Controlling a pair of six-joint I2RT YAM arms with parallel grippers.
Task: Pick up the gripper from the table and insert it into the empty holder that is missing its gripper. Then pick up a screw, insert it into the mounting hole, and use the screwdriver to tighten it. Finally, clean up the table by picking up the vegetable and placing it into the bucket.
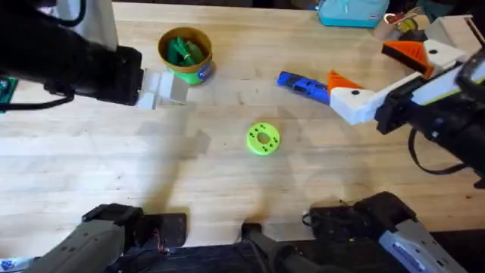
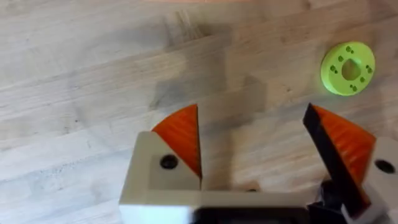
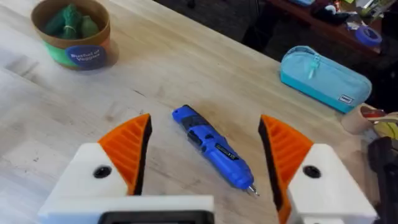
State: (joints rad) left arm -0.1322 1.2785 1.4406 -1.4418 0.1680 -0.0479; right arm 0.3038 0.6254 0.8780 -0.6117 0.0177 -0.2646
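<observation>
right gripper (image 3: 202,165): fingers spread, empty, over the screwdriver (image 3: 214,148). left gripper (image 2: 261,149): released, empty. risk: screwdriver rolling away if pinched off-centre.

a pale wooden table (image 1: 227,189) of butcher-block strips spans the scene, its grain running crosswise and marked by soft shadows. at its far edge rests a light blue zipped pouch (image 3: 324,78). beyond the edge the room falls dark, with cluttered bits (image 3: 367,18) at the side.

Both pincers, left (image 2: 252,146) and right (image 3: 205,149), agape, empty above the tabletop.
</observation>
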